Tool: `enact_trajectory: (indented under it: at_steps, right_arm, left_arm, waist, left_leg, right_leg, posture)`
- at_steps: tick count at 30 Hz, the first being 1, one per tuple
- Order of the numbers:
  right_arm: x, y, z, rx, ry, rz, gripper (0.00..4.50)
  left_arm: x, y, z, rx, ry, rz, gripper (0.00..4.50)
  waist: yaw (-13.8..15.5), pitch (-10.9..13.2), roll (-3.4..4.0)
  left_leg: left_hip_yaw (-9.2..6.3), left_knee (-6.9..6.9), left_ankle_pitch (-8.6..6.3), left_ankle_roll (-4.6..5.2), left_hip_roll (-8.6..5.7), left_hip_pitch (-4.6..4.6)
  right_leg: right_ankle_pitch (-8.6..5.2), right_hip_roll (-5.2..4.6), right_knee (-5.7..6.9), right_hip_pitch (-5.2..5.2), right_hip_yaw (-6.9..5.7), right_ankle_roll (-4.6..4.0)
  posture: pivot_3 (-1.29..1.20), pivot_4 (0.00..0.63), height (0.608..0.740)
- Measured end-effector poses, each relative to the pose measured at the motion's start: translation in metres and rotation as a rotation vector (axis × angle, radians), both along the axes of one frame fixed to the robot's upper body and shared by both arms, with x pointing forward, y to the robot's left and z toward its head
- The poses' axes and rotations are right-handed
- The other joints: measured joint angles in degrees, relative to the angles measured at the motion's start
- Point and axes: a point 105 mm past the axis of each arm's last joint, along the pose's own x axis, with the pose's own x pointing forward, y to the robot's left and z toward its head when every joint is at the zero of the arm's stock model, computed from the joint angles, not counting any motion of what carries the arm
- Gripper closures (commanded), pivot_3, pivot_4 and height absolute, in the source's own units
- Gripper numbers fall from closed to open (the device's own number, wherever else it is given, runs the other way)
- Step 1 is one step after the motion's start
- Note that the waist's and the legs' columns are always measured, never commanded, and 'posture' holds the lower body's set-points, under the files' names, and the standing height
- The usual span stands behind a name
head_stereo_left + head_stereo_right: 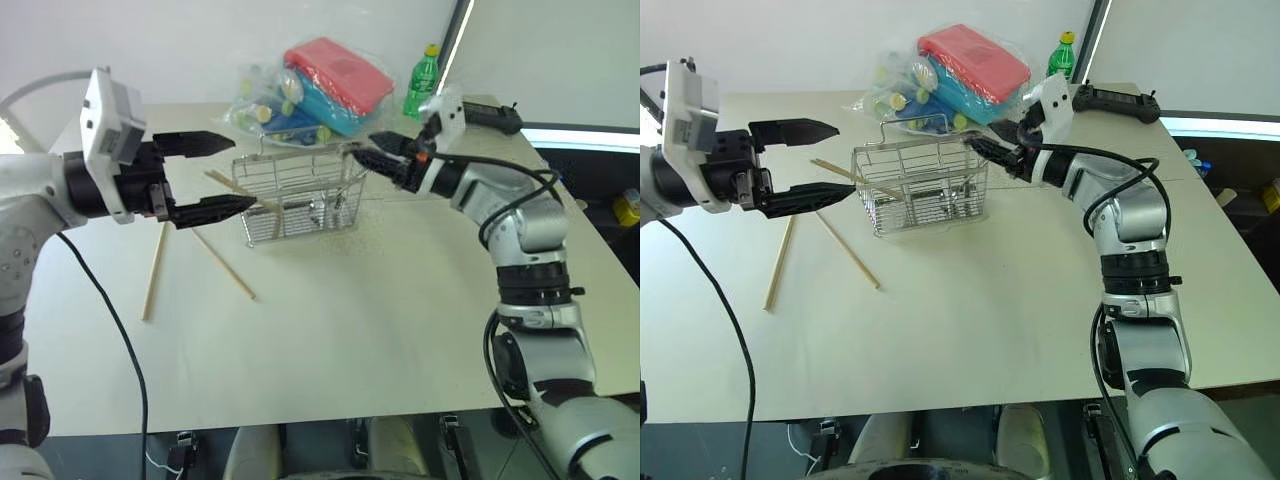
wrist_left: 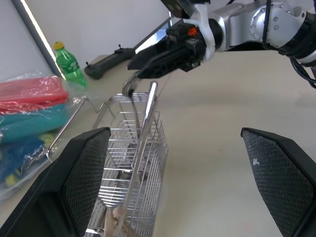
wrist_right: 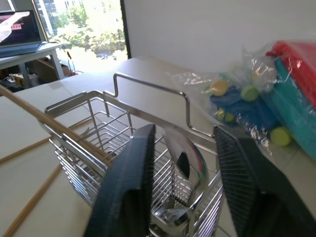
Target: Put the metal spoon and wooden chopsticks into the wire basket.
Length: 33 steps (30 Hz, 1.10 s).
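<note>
Right wrist view: right gripper (image 3: pixel 183 185) parted, spoon (image 3: pixel 181 163) between fingers, dropping into basket (image 3: pixel 84 148). Left gripper (image 1: pixel 205 176) spread, empty. Chopsticks (image 1: pixel 153 272) light, stiff; pinch mid-length.

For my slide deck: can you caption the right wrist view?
Right pincer, fingers apart, over the wire basket, with the spoon standing inside between them.

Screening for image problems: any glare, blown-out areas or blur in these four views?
Right wrist view: the window behind the wire basket is blown out, and the metal spoon carries bright reflections. Left wrist view: the near fingers are soft, the basket sharper. Both eye views: even light, with a bright strip along the right edge.
</note>
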Motion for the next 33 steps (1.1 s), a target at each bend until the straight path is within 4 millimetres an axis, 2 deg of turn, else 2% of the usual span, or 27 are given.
enact_trajectory:
  at_steps: [1, 2, 6, 11, 14, 16, 18, 21, 25, 27, 29, 33]
  right_arm:
    - [-0.001, 0.0, 0.002, -0.004, -0.006, 0.001, 0.22]
    - [-0.003, 0.001, 0.004, -0.007, -0.015, 0.004, 0.09]
    - [-0.007, -0.003, 0.012, -0.036, -0.048, -0.002, 0.09]
    - [-0.011, -0.027, 0.02, -0.104, -0.07, -0.036, 0.09]
    - [-0.022, -0.04, 0.033, -0.17, -0.104, -0.013, 0.09]
    - [-0.037, -0.046, 0.044, -0.211, -0.128, 0.046, 0.09]
    - [-0.057, -0.052, 0.055, -0.263, -0.161, 0.115, 0.09]
    - [-0.087, -0.057, 0.057, -0.346, -0.167, 0.23, 0.09]
    - [-0.121, -0.061, 0.04, -0.419, -0.073, 0.37, 0.09]
    - [-0.133, -0.061, 0.024, -0.433, -0.025, 0.409, 0.09]
    - [-0.138, -0.058, 0.012, -0.426, 0.006, 0.425, 0.09]
    - [-0.137, -0.052, 0.01, -0.381, -0.01, 0.38, 0.09]
  left_arm:
    - [0.001, 0.0, 0.001, -0.002, -0.003, 0.0, 0.0]
    - [0.001, 0.0, 0.002, -0.003, -0.009, 0.0, 0.0]
    - [0.002, -0.002, 0.003, -0.003, -0.02, -0.005, 0.0]
    - [0.007, 0.0, -0.001, 0.002, -0.014, 0.009, 0.0]
    - [0.009, 0.004, 0.0, 0.001, -0.015, 0.026, 0.0]
    - [0.011, 0.009, 0.001, 0.011, -0.015, 0.05, 0.0]
    - [0.015, 0.023, 0.002, 0.052, -0.017, 0.128, 0.0]
    - [0.023, 0.049, -0.004, 0.111, 0.0, 0.275, 0.0]
    - [0.033, 0.078, -0.011, 0.131, 0.053, 0.425, 0.0]
    - [0.037, 0.097, -0.011, 0.134, 0.079, 0.52, 0.0]
    - [0.041, 0.113, -0.013, 0.12, 0.106, 0.597, 0.0]
    - [0.058, 0.14, -0.019, 0.096, 0.16, 0.748, 0.0]
  waist:
    - [0.0, 0.0, 0.0]
    - [0.0, 0.0, 0.0]
    - [0.1, 0.0, 0.0]
    - [0.1, 0.0, 0.0]
    - [0.1, 0.0, 0.02]
    - [0.1, 0.0, 0.02]
    - [0.0, 0.0, 0.02]
    - [0.0, 0.0, 0.02]
    - [0.2, 0.0, -0.04]
    - [0.2, 0.0, -0.1]
    - [0.2, 0.0, -0.07]
    - [0.4, 0.0, -0.1]
  left_leg:
    - [0.0, 0.0, 0.0, 0.0, 0.0, 0.0]
    - [-0.01, 0.0, 0.0, 0.0, 0.0, 0.0]
    - [-0.01, 0.0, 0.0, 0.0, 0.0, 0.0]
    - [0.0, -0.01, 0.0, 0.0, 0.0, 0.0]
    - [-0.01, -0.03, -0.01, 0.01, 0.0, -0.01]
    - [0.0, -0.05, -0.01, 0.02, 0.0, -0.01]
    - [0.01, -0.08, -0.02, 0.04, 0.0, -0.01]
    - [0.01, -0.13, -0.04, 0.06, 0.01, 0.03]
    - [0.01, -0.06, -0.05, 0.04, 0.02, 0.02]
    - [0.01, -0.06, -0.05, 0.03, 0.02, 0.03]
    - [0.06, -0.03, -0.06, 0.03, 0.02, 0.03]
    - [0.03, -0.03, -0.05, 0.03, 0.02, 0.03]
  right_leg:
    - [0.0, 0.0, 0.0, 0.0, 0.0, 0.0]
    - [0.0, 0.0, 0.0, 0.0, 0.0, 0.0]
    - [0.0, 0.0, -0.01, 0.01, 0.0, 0.0]
    - [-0.01, 0.0, -0.03, 0.0, 0.0, 0.0]
    - [-0.01, 0.0, -0.04, -0.01, 0.0, 0.0]
    - [-0.01, 0.0, -0.05, -0.03, 0.0, 0.0]
    - [-0.02, 0.0, -0.08, -0.05, 0.0, 0.01]
    - [-0.17, -0.01, -0.1, -0.02, 0.0, 0.23]
    - [-0.26, -0.03, -0.16, -0.01, 0.0, 0.14]
    - [-0.3, -0.04, -0.15, 0.0, 0.0, 0.1]
    - [-0.3, -0.08, -0.16, -0.01, 0.0, 0.11]
    - [-0.3, -0.06, -0.14, -0.01, -0.01, 0.1]
  posture:
    - [0.0, 0.15, 0.678]
    - [0.0, 0.15, 0.678]
    - [0.0, 0.15, 0.678]
    - [0.0, 0.15, 0.678]
    - [0.0, 0.15, 0.678]
    - [0.0, 0.15, 0.678]
    - [0.0, 0.15, 0.678]
    - [0.0, 0.15, 0.678]
    - [0.0, 0.15, 0.678]
    - [0.0, 0.15, 0.678]
    - [0.0, 0.15, 0.678]
    - [0.0, 0.15, 0.678]
